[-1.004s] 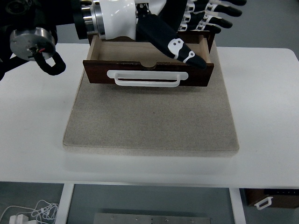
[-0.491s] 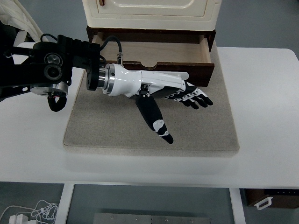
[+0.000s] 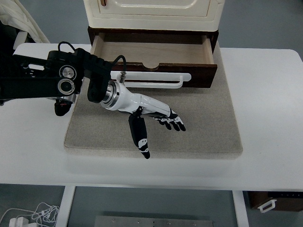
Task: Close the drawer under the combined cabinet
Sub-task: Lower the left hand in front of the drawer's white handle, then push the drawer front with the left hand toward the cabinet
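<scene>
The dark wooden drawer (image 3: 154, 52) stands pulled out below the cream cabinet (image 3: 152, 14), its inside empty. A white handle (image 3: 156, 80) runs across the drawer's front panel. My left hand (image 3: 154, 124) hovers over the beige mat in front of the drawer, below and left of the handle. Its fingers are spread flat and hold nothing, with the black fingertips (image 3: 175, 126) pointing right and the thumb pointing toward the near edge. The hand does not touch the drawer. The right arm is out of sight.
A beige mat (image 3: 208, 127) covers the middle of the white table (image 3: 270, 113), under the cabinet and drawer. The black forearm housing (image 3: 47, 80) lies over the table's left side. Cables lie on the floor at lower left.
My left hand has pulled back from above the drawer toward the near side and to the left, lowering over the mat. The drawer stays open.
</scene>
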Robot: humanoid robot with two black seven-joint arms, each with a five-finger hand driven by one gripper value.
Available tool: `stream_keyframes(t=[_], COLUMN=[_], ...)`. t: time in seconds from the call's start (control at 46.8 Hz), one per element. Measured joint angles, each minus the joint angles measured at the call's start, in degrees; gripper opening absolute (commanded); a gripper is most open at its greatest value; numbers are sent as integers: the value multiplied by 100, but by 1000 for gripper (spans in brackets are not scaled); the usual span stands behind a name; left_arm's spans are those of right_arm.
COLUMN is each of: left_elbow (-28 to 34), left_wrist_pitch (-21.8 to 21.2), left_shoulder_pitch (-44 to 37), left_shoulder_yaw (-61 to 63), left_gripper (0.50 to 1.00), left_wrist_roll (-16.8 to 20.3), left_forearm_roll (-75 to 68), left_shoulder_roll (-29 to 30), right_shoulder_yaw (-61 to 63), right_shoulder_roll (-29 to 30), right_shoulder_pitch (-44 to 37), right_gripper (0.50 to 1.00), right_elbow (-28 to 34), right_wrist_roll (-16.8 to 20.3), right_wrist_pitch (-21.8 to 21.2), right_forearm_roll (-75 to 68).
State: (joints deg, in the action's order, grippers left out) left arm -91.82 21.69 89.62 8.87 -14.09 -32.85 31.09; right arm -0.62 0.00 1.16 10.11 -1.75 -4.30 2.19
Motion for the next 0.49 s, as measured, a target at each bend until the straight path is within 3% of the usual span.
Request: stream_keyframes(t=[0.192,0.491], left_elbow=[348,771], left_wrist_pitch=[515,835], left_shoulder_pitch=[25,146], left_shoulder_yaw=[-108,-143], left_gripper=[1000,1000], left_wrist_roll=[-502,-559], left_forearm_roll=[0,-146], left_shoulder_roll=[-44,-203], right_shoulder_yaw=[0,0], right_shoulder_roll=[0,0], right_shoulder_pitch=[-2,-2], right_gripper=[952,952], right_elbow=[-1,-1], right_wrist_roll=[-1,0], right_wrist_pitch=[-2,-2], right_forearm_roll=[0,0])
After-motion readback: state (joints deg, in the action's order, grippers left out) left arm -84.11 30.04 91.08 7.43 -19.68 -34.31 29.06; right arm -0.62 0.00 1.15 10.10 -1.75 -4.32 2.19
